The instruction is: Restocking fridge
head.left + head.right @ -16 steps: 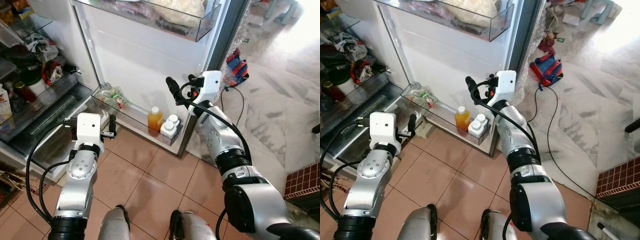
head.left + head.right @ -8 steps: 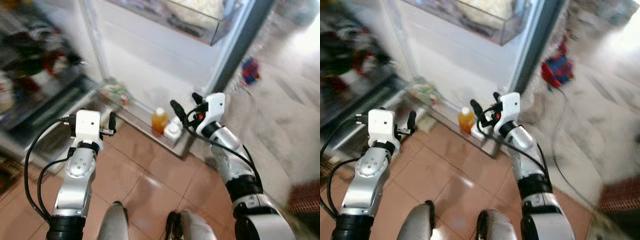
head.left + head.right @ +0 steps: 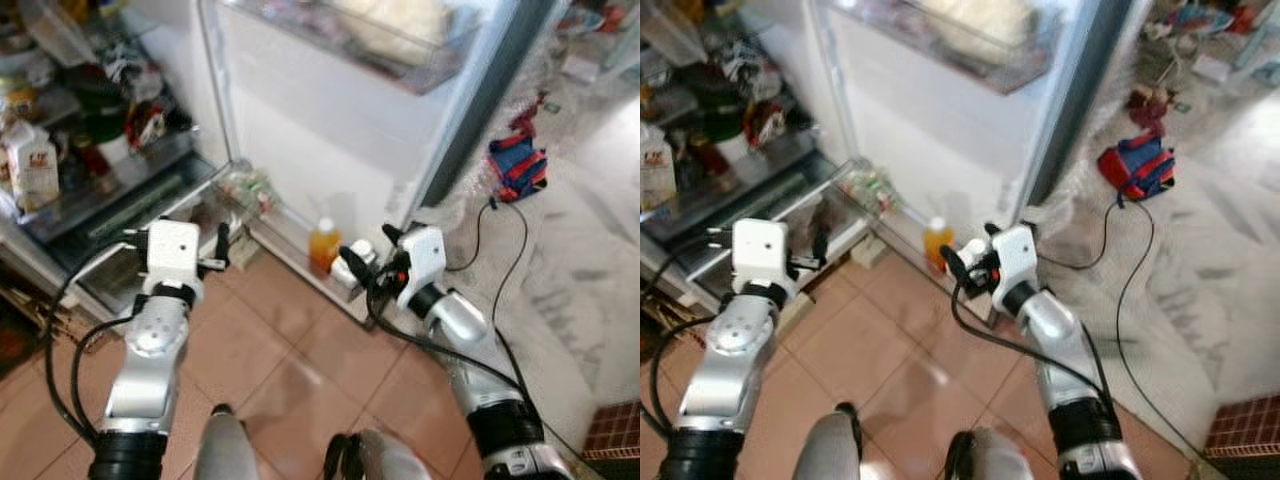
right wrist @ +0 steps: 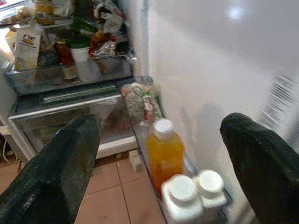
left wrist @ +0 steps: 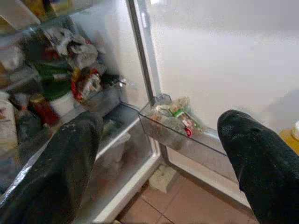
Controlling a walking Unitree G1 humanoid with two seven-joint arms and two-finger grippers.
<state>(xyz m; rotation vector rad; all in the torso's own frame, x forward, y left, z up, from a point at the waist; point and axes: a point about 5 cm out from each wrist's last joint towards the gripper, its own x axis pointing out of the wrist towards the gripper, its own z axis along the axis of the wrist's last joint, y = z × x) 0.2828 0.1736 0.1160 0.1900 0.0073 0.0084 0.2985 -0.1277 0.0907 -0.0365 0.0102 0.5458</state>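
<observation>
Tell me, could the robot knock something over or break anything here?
Maybe. The open right gripper hangs close to the orange juice bottle and two white-capped bottles in the clear door shelf, so it might bump them. A black cable on the floor could snag its feet.

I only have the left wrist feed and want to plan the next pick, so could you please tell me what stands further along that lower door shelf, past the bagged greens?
Observer: An orange juice bottle with a white cap stands there, with two white-capped bottles beside it.
Operator: Thank you. Where is the right end effector?
Observer: The right end effector is open, low in front of that door shelf, pointing at the bottles.
Operator: Is anything lying on the floor near the door?
Observer: A black cable trails across the pale floor beyond the door, running to a red and blue bag.
</observation>
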